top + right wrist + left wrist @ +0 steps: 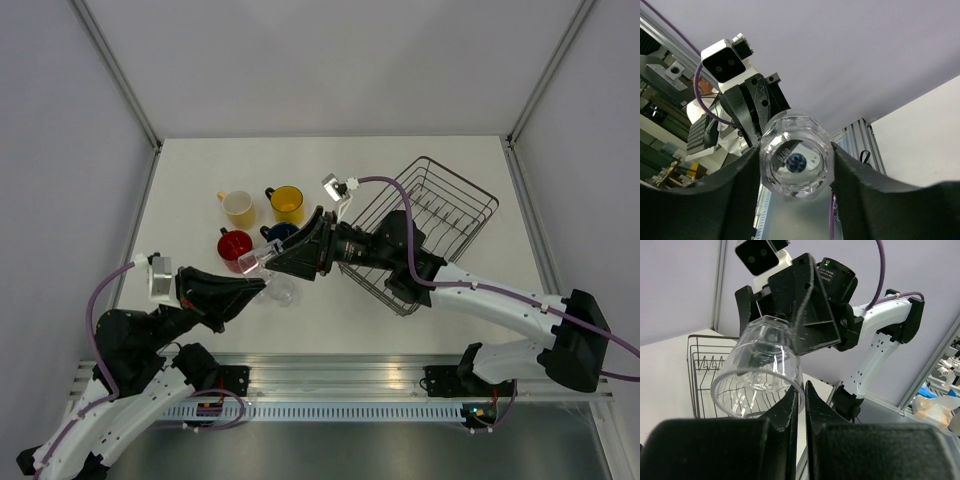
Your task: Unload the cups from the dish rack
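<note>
- Clear glass tumbler (760, 375): held in the air above the near counter (330, 320), between the two arms, mouth toward the left arm.
- Left tool (801, 390): pressed together on the tumbler's rim wall. The pinch is thin and, by judgement, should be proven firm before the other tool draws back.
- Right tool (275, 262): opening around the tumbler's sides at its base end; best drawn straight back.
- Second tumbler (284, 292): on the counter just below; set down clear of it.
- Red mug (235, 243): nearest of four mugs beyond; bare counter lies left and near.
- Dish rack (430, 215): far right, well apart.
</note>
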`<action>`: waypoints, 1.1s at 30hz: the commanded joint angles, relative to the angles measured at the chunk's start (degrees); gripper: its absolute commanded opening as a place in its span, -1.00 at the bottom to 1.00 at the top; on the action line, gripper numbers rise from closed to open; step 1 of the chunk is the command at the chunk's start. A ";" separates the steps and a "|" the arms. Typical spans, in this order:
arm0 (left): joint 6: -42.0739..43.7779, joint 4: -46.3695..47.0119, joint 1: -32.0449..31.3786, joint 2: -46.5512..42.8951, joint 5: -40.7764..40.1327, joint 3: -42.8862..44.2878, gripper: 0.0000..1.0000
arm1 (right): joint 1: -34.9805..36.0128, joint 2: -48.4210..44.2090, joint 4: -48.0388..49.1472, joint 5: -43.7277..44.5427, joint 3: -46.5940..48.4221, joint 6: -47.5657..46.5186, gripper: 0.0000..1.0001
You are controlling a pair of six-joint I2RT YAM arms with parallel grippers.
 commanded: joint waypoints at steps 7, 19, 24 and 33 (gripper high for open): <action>4.92 -6.60 -0.24 6.94 -2.95 3.51 -0.95 | 1.46 -8.59 -20.38 25.06 -1.86 -12.40 0.89; 7.83 -29.98 -0.24 27.69 -14.90 16.15 -0.95 | 1.46 -24.05 -43.59 56.87 -1.60 -22.16 0.96; 8.35 -37.18 -0.41 39.71 -10.69 20.82 -0.95 | 1.37 -27.84 -54.31 64.98 0.86 -22.95 0.96; 10.90 -38.34 -3.84 52.48 -9.97 22.59 -0.95 | 1.37 -32.41 -63.47 69.30 0.43 -22.34 0.96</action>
